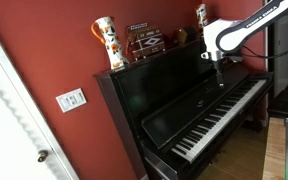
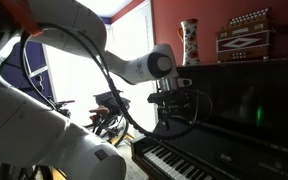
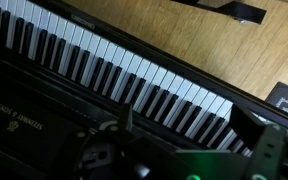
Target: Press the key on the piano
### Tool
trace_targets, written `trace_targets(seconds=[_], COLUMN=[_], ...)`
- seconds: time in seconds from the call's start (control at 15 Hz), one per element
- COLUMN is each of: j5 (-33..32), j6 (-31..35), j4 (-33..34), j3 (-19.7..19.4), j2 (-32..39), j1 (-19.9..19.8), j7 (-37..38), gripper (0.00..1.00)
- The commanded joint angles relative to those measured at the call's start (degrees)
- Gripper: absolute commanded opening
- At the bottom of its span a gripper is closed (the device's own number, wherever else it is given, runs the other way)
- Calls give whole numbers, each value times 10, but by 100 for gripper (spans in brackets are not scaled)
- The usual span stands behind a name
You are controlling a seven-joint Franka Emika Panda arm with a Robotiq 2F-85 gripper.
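The glossy black upright piano (image 1: 164,95) stands against a red wall, its row of white and black keys (image 1: 219,112) uncovered. It also shows in an exterior view (image 2: 244,100) with its keys (image 2: 179,160) at the bottom. My gripper (image 1: 220,64) hangs a little above the keys near the far end of the keyboard, not touching them; it also shows in an exterior view (image 2: 174,102). In the wrist view the keys (image 3: 94,65) run diagonally, and my gripper (image 3: 184,125) has its two fingers spread wide with nothing between them.
On the piano's flat top stand a patterned vase (image 1: 106,42), an accordion-like box (image 1: 144,40) and a second vase (image 1: 201,14). A white door (image 1: 9,115) and a light switch (image 1: 71,99) are beside the piano. Wooden floor (image 3: 174,30) lies below the keys.
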Motion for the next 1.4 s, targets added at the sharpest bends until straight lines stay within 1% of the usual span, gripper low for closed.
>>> trace_targets(seconds=[0.0, 0.6, 0.73, 0.87, 0.93, 1.13, 1.27, 1.33], j5=[-2, -2, 19, 51, 76, 140, 165, 178], j6=[-2, -2, 8, 21, 27, 66, 102, 133], j4=[2, 6, 9, 10, 11, 22, 40, 46], j3=[-2, -2, 1, 6, 11, 41, 72, 85], j2=[2, 5, 25, 43, 57, 114, 167, 189], j1=[7, 7, 36, 75, 101, 158, 181, 188], j7=[2, 2, -17, -38, -47, -41, -19, -6], gripper=[100, 100, 100, 100, 100, 100, 100, 100])
